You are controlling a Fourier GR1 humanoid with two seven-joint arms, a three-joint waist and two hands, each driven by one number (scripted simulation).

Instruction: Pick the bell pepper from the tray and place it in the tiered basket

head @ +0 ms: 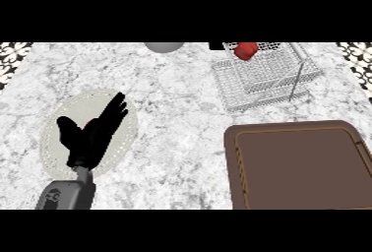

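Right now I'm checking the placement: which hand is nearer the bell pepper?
Left. Only the left hand shows, open above a plate, far from the bell pepper in the tiered basket. The right hand is out of view.

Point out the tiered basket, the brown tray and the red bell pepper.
tiered basket (251, 96): head view, on the wire mesh floor of its lower tier.
brown tray (301, 167): head view, on its bare flat inner surface.
red bell pepper (246, 50): head view, on its red body, in the basket's upper part.
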